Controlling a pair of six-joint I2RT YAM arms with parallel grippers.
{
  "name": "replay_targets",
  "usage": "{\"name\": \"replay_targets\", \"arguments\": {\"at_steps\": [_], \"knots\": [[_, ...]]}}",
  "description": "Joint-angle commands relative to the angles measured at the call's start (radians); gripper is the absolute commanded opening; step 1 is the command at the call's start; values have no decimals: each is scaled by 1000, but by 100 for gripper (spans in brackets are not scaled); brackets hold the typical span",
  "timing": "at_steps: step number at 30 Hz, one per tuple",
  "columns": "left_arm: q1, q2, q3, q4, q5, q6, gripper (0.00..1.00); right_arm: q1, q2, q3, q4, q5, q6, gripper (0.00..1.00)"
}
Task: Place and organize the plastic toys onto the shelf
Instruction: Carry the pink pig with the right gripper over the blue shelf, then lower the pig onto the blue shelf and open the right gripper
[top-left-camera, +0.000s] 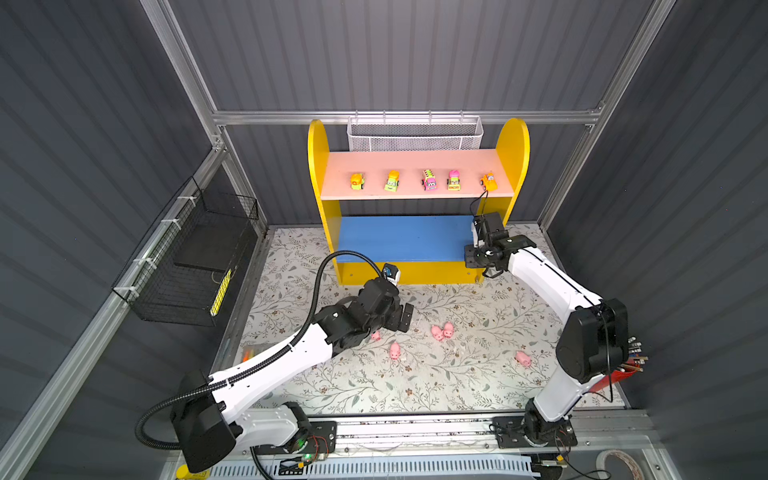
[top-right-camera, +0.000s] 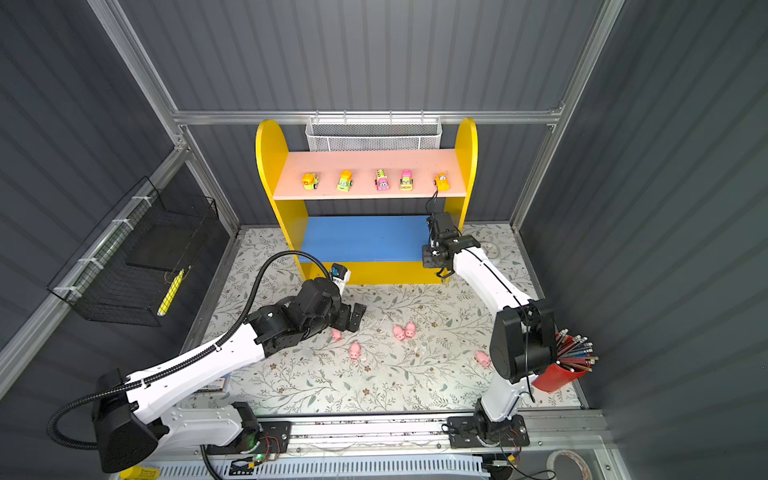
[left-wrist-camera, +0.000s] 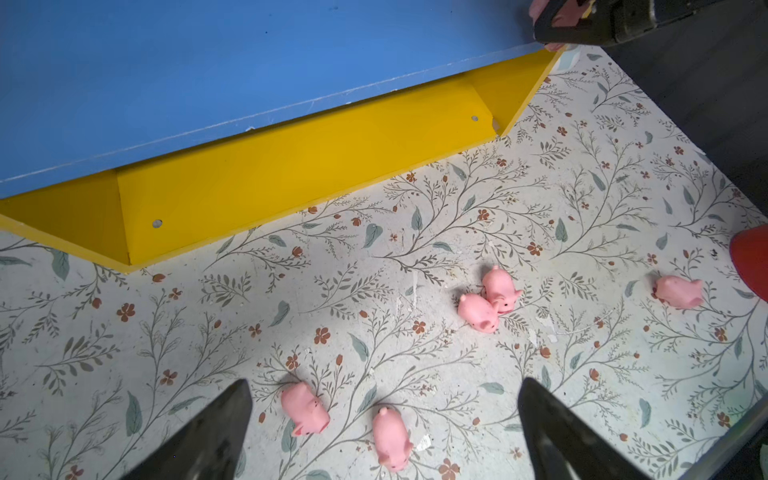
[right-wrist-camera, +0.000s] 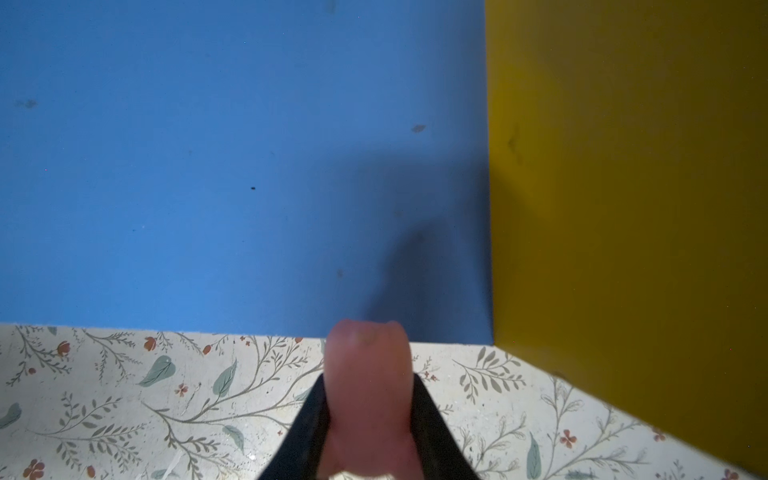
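Rounded plastic pig (right-wrist-camera: 368, 395), flat blue board (right-wrist-camera: 208, 166)

- Dark grey ribbed walls (top-left-camera: 395, 54) close three sides.
- Silver beams (top-left-camera: 403, 117) frame them.
- A floral mat (top-left-camera: 478, 374) lies as floor under the left gripper (top-left-camera: 405, 319).
- A mesh basket (top-left-camera: 415, 135) hangs on the back beam, well beyond the right gripper (right-wrist-camera: 368, 386).
- A wire basket (top-left-camera: 187, 266) hangs on the side wall, well left of the left gripper.
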Motion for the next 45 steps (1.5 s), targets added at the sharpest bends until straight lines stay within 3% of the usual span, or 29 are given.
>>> {"name": "replay_targets", "arguments": {"at_steps": [1, 36, 45], "knots": [[-3, 10, 36, 6, 9, 34, 100, -17, 21, 40, -2, 3, -20, 30], [-2, 49, 53, 0, -17, 49, 100, -51, 123, 132, -5, -62, -35, 39], [-3, 43, 49, 2, -16, 51, 100, -53, 123, 132, -11, -64, -28, 50]]}}
